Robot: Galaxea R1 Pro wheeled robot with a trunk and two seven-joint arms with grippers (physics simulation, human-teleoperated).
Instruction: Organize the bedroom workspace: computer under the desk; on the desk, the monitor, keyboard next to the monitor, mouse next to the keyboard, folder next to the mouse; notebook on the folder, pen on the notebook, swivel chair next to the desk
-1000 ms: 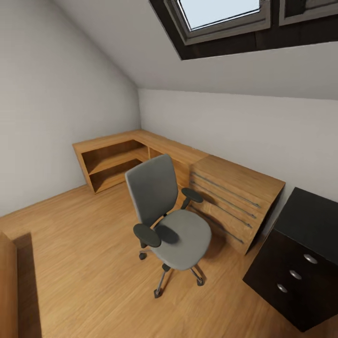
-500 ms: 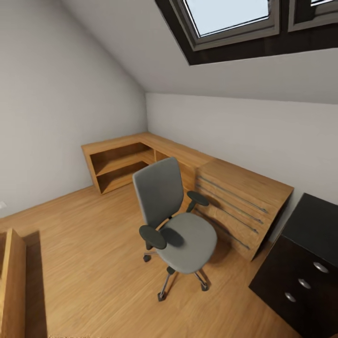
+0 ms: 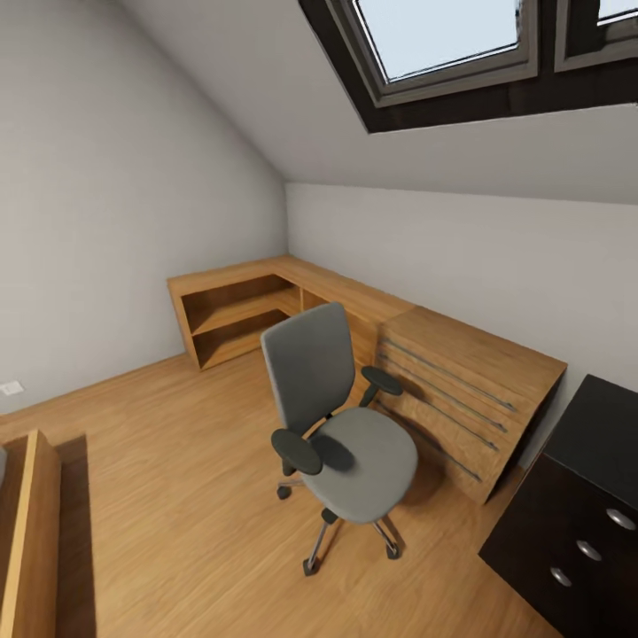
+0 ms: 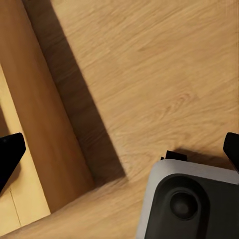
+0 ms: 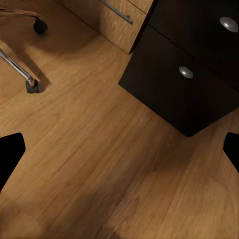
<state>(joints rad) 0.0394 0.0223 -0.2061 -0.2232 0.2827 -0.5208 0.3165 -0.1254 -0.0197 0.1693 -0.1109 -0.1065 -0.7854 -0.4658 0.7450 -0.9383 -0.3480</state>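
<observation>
The swivel chair (image 3: 341, 416) stands in the middle of the wood floor, grey with black armrests, its seat bare and its back toward the oak shelf unit. Two chrome legs and castors of the chair (image 5: 31, 85) appear in the right wrist view. My left gripper (image 4: 119, 149) is open over bare floor, its dark fingertips (image 4: 10, 152) far apart. My right gripper (image 5: 119, 149) is open too, over floor beside a black cabinet. The desk, monitor, keyboard, mouse, computer, folder, notebook and pen are out of view.
A low oak shelf-and-drawer unit (image 3: 354, 306) runs along the far wall and corner. A black drawer cabinet (image 3: 576, 496) stands at the right, also in the right wrist view (image 5: 189, 64). An oak furniture edge (image 3: 35, 532) is at the near left. A skylight (image 3: 443, 35) is overhead.
The whole head view has shifted right and slightly down as the camera turned left; the chair and furniture have not moved on the floor.
</observation>
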